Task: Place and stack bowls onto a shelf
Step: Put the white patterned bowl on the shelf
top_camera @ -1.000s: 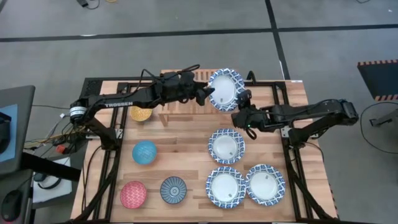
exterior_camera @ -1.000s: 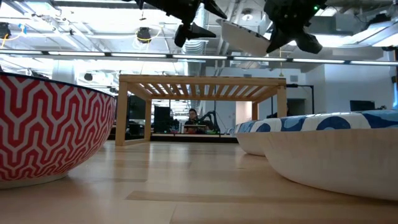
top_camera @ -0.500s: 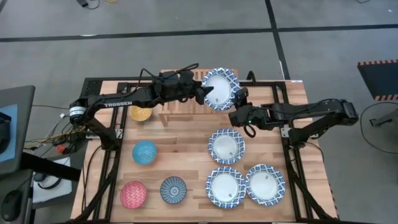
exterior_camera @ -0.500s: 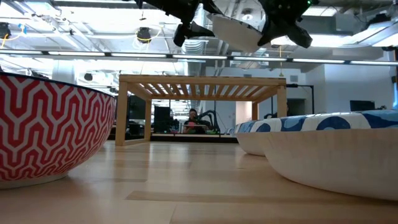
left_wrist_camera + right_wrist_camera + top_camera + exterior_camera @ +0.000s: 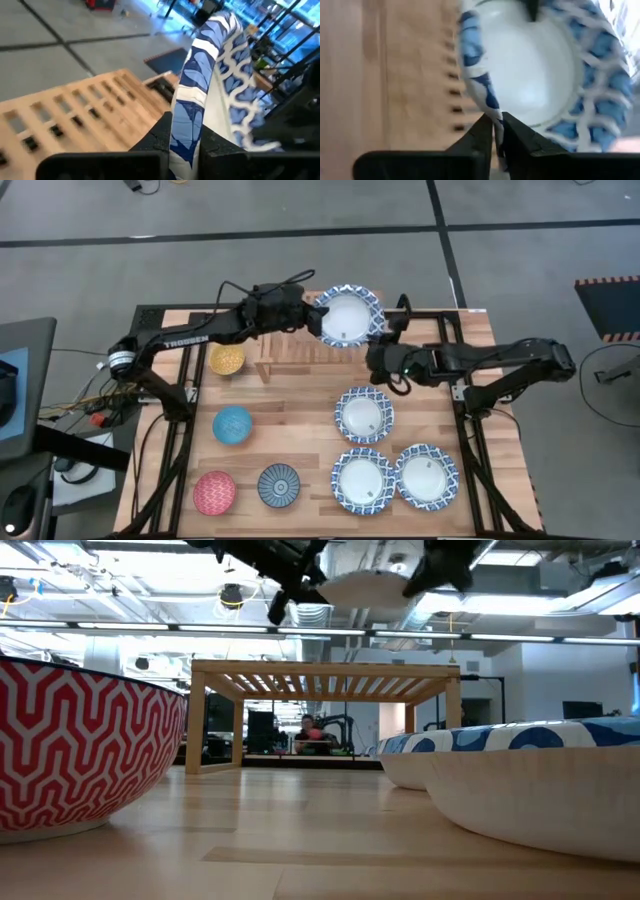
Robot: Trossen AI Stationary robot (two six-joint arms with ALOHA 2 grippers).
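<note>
You have a wide white bowl (image 5: 349,317) with a blue patterned rim held above the slatted shelf (image 5: 296,354) at upper centre, left gripper (image 5: 312,319) clenched on its rim, right gripper (image 5: 381,356) pinching the opposite edge.

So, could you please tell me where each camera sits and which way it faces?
High view: overhead, looking straight down; both arms, held bowl.
Low view: tabletop height, facing the shelf; arms overhead.
Left wrist view: past left gripper pinching the bowl's rim.
Right wrist view: past right gripper at the opposite rim.
Shared: all four show that bowl above the shelf.
</note>
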